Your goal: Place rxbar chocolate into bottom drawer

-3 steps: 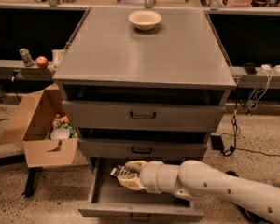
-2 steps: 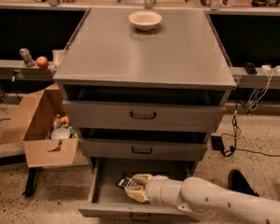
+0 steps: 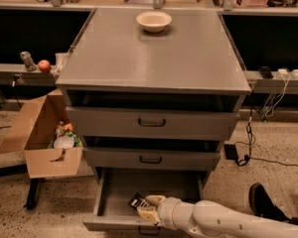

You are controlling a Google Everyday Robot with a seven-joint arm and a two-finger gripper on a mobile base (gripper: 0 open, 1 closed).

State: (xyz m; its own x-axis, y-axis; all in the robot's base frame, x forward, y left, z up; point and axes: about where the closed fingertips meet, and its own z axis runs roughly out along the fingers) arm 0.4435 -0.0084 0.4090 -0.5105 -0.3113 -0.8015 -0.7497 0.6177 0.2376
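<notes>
Dark-wrapped rxbar chocolate is gripped by the pincer, low inside the open bottom drawer, near its front wall. It should be lowered flat to the floor before release, then the pincer withdrawn upward.

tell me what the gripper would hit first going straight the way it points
The gripper, holding the rxbar chocolate low in the open bottom drawer, points left; probably the drawer's floor comes first, though depth is unclear.
</notes>
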